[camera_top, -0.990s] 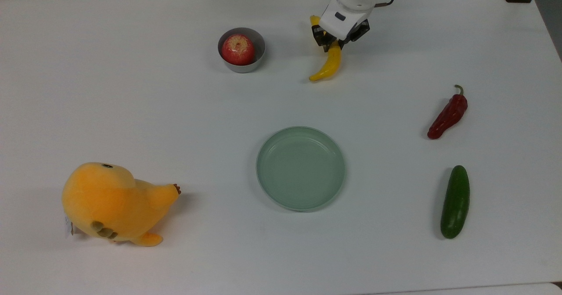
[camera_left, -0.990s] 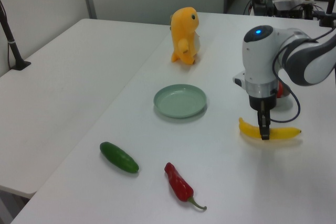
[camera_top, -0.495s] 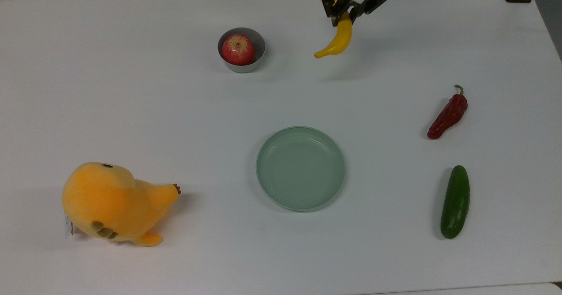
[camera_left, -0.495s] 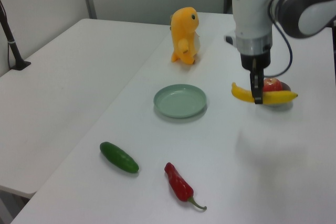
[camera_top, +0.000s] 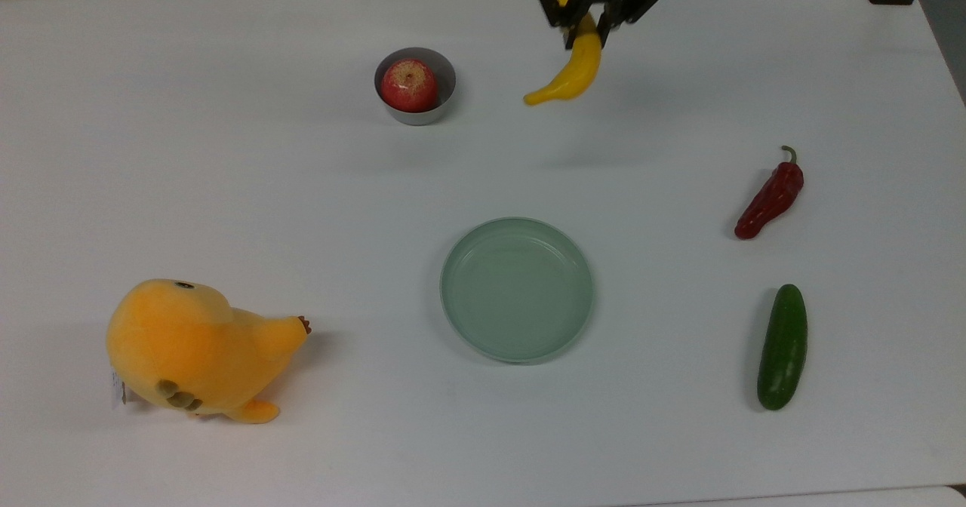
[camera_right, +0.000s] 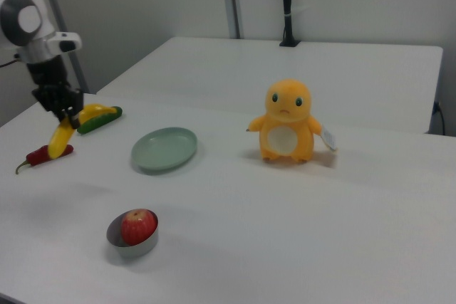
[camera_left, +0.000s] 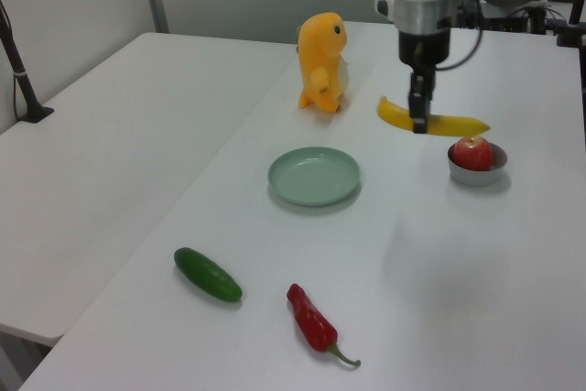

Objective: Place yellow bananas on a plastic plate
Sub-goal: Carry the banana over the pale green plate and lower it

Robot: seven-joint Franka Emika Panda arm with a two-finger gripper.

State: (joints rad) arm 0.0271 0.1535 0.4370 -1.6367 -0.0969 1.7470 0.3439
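Fingers of the gripper point(camera_left: 419, 122) are clamped on the yellow banana point(camera_left: 430, 120) near its middle, and the fruit hangs level in the air; a second ago it lay low by the table, so the lift is done and the carry has begun. Going near to far in the left view: the red pepper point(camera_left: 314, 322) and the cucumber point(camera_left: 208, 275) lie nearest, untouched; beyond them sits the plastic plate point(camera_left: 314, 176), bare and unmoved; farther and to the left view's right hangs the banana, just beside and above the grey bowl point(camera_left: 475, 168) with its apple point(camera_left: 473, 153); farthest stands the orange plush toy point(camera_left: 321, 63). In the top view the banana point(camera_top: 570, 72) has swung slightly, its free tip now aimed toward the bowl point(camera_top: 415, 85), well apart from the plate point(camera_top: 517, 288). I judge that what remains is the traverse to the plate, lowering and release.
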